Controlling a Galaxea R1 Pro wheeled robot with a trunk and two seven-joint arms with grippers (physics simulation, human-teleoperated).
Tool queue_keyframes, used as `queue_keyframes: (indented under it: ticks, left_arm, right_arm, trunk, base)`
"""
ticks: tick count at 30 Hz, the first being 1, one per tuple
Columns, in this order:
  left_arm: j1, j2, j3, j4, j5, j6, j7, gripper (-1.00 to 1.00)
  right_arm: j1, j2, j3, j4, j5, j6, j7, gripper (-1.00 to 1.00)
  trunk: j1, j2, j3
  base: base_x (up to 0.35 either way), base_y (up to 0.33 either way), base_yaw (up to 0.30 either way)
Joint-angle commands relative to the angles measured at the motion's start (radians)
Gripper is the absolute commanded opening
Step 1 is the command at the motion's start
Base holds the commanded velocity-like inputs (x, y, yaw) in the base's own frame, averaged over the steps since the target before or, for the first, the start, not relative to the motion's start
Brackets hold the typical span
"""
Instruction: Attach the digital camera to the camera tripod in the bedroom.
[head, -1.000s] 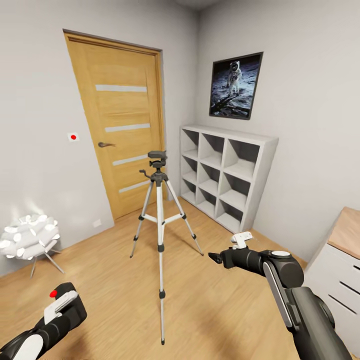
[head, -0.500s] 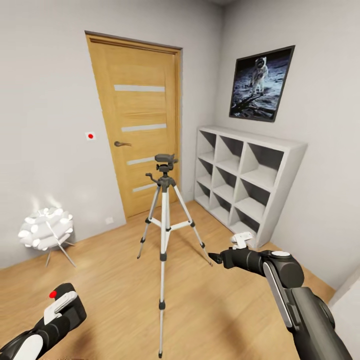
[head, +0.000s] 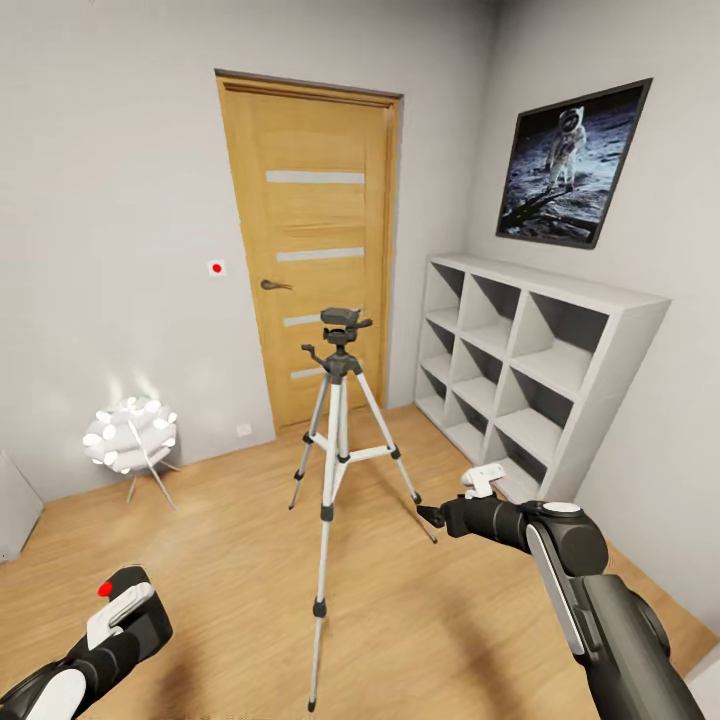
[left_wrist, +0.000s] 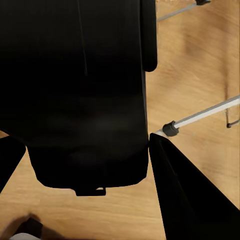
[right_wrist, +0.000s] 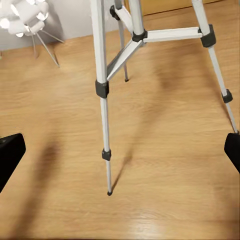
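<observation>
**Tripod stands mid-room, ahead of both end effectors**

The bedroom (head: 120, 200) has pale grey walls and a plank floor (head: 230, 560). A wooden door (head: 315, 250) with pale stripes sits far beyond both end effectors, past the tripod. White cube shelves (head: 530, 370) line the wall beyond the right end effector, with a framed astronaut picture (head: 570, 165) above them.

The camera tripod (head: 338, 470) stands upright on the floor, ahead of and between the two end effectors, nearer the right one. Its silver legs are spread, and its black pan head (head: 342, 322) with side handle is at the top. In the right wrist view its legs (right_wrist: 102, 90) stand just ahead.

A white cluster lamp (head: 130, 437) glows on the floor well beyond the left end effector, by the wall.

The right end effector (head: 432, 516) is held out low toward the tripod; in its wrist view the fingertips (right_wrist: 10, 155) sit at opposite edges, wide apart, with nothing between them.

The left end effector (head: 125, 600) is low and near the robot, well short of the tripod. A large black boxy object (left_wrist: 75, 90) lies between its dark fingers (left_wrist: 185, 195) in the wrist view; whether this is the digital camera, and whether it is clamped, I cannot tell
</observation>
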Motion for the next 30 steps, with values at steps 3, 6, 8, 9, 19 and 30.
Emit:
queue_keyframes:
  ticks: [3, 6, 8, 9, 19, 30]
  left_arm:
    - [-0.001, 0.000, 0.000, -0.002, 0.008, 0.005, 0.007, -1.00]
    - [-0.001, 0.000, 0.001, -0.002, 0.008, 0.006, 0.008, -1.00]
    - [-0.001, 0.000, 0.004, -0.002, 0.008, 0.006, 0.008, -1.00]
    - [-0.001, 0.000, 0.006, -0.002, 0.008, 0.006, 0.008, -1.00]
    - [0.000, 0.000, 0.018, -0.002, 0.008, 0.005, 0.007, -1.00]
    - [0.008, 0.000, 0.022, -0.001, 0.009, 0.004, 0.006, -1.00]
  right_arm:
    - [-0.001, -0.001, 0.000, -0.001, 0.003, 0.004, 0.003, 1.00]
    - [-0.001, -0.001, 0.001, -0.001, 0.003, 0.004, 0.003, 1.00]
    - [0.000, -0.001, 0.001, -0.001, 0.003, 0.004, 0.003, 1.00]
    - [0.000, -0.001, 0.001, -0.001, 0.003, 0.004, 0.003, 1.00]
    - [0.000, -0.001, 0.002, -0.001, 0.003, 0.004, 0.003, 1.00]
    - [0.001, -0.001, 0.002, -0.001, 0.003, 0.004, 0.003, 1.00]
  trunk:
    - [0.001, -0.002, -0.002]
    - [0.001, -0.002, -0.002]
    - [0.001, -0.002, -0.002]
    - [0.001, -0.002, -0.002]
    - [0.001, -0.002, -0.002]
    - [0.001, -0.002, -0.002]
  base:
    - [0.004, -0.331, 0.279]
    - [0.002, -0.332, 0.270]
    - [0.001, -0.332, 0.253]
    - [0.001, -0.332, 0.249]
    - [0.026, -0.332, 0.256]
    - [0.102, -0.332, 0.272]
